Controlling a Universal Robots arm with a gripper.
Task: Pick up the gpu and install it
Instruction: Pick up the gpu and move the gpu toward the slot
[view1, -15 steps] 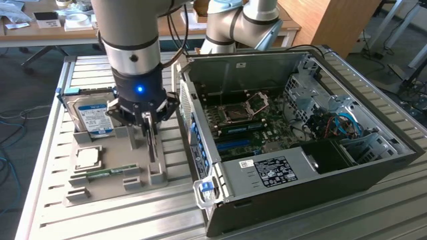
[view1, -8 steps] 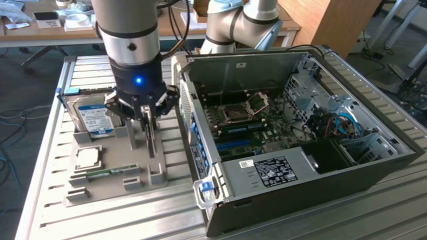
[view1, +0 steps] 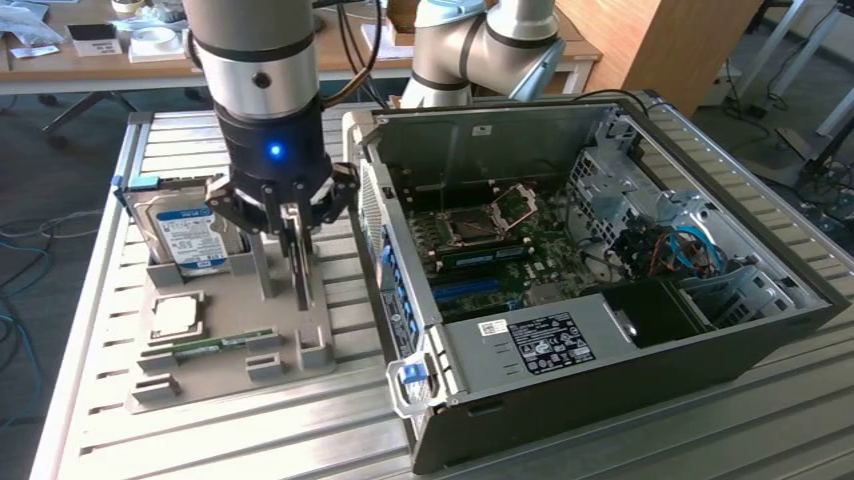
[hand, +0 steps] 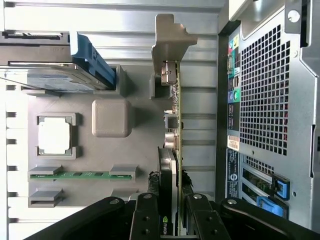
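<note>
Green board on edge: in the exterior view the gpu (view1: 304, 272) hangs upright above its slot in the grey tray (view1: 287, 335), on the tray's side nearest the computer case (view1: 667, 365). My gripper (view1: 296, 240) hangs straight down over that slot with a finger on either face of the card. A hard drive (view1: 187, 235) stands at the tray's opposite side, well apart from the grip. The card's lower edge is up off the tray, clear of the slot.

From the wrist view I look down along the card's top edge. The black fingers (hand: 146, 215) sit against both faces, one on the cooler (hand: 167, 172) and one on the bare board side. I can make out no gap, so I read the jaws as clamped on the gpu. The silver bracket (hand: 170, 42) is at the end away from my grip, by the tray's edge. A processor chip (hand: 54, 136) and a memory stick (hand: 80, 175) lie flat in the tray's other pockets, clear of the fingers.

As I judge it, the card will handle as light and stiff along its length, but fragile. The board is thin and its surface parts can chip, so the cooler block is the sound place to squeeze, and only modestly. The grip is near one end, so the bracket end may swing.
</note>
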